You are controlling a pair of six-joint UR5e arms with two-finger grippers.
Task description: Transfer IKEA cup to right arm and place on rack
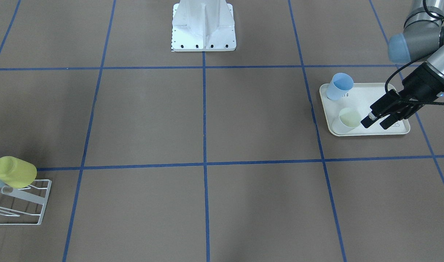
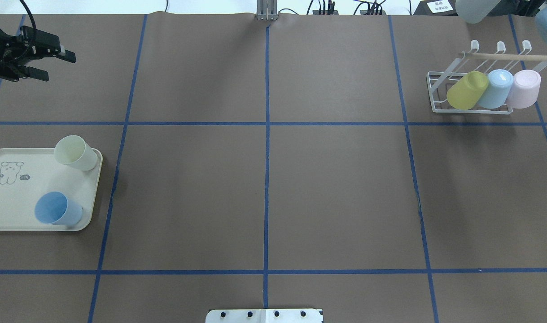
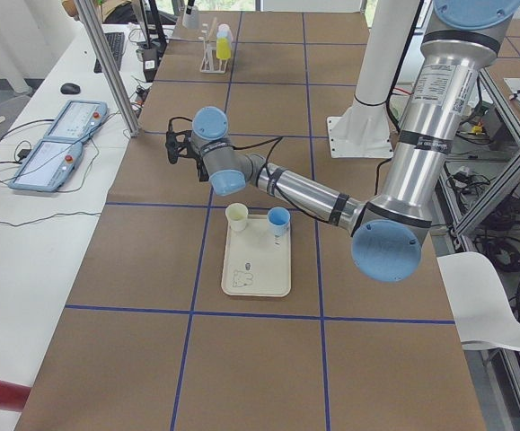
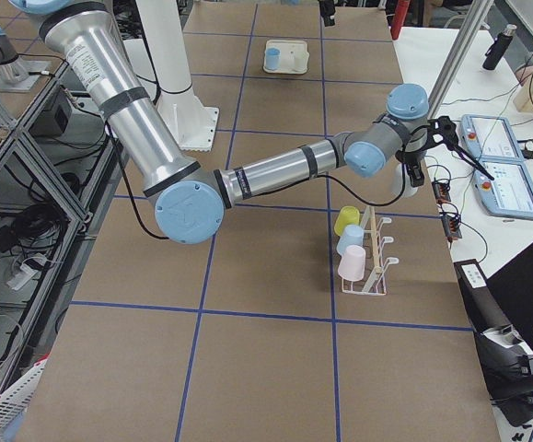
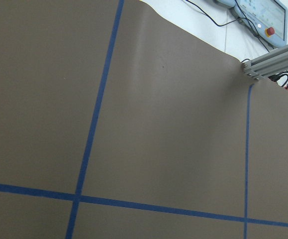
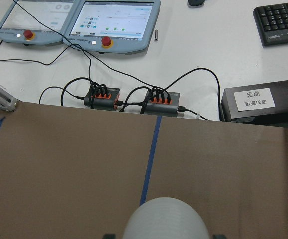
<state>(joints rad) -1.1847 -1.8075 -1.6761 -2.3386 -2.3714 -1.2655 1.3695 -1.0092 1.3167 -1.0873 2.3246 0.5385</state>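
- left gripper (image 2: 58,67) at the upper left of the overhead view; claw spread, nothing in it
- right gripper (image 6: 163,237) at the bottom edge of its wrist view; claw pinching the pale grey cup (image 6: 163,219), which also shows in the top right corner of the overhead view, above the rack (image 2: 506,57)
- rack carries a yellow cup (image 2: 467,90), a light blue cup (image 2: 495,88) and a pink cup (image 2: 523,89), side by side
- tray (image 2: 13,211) at the overhead view's lower left; a cream cup (image 2: 76,152) and a blue cup (image 2: 58,208) stand on it, apart

Bare table (image 2: 336,188) spans between tray (image 2: 13,206) and rack (image 2: 509,56).
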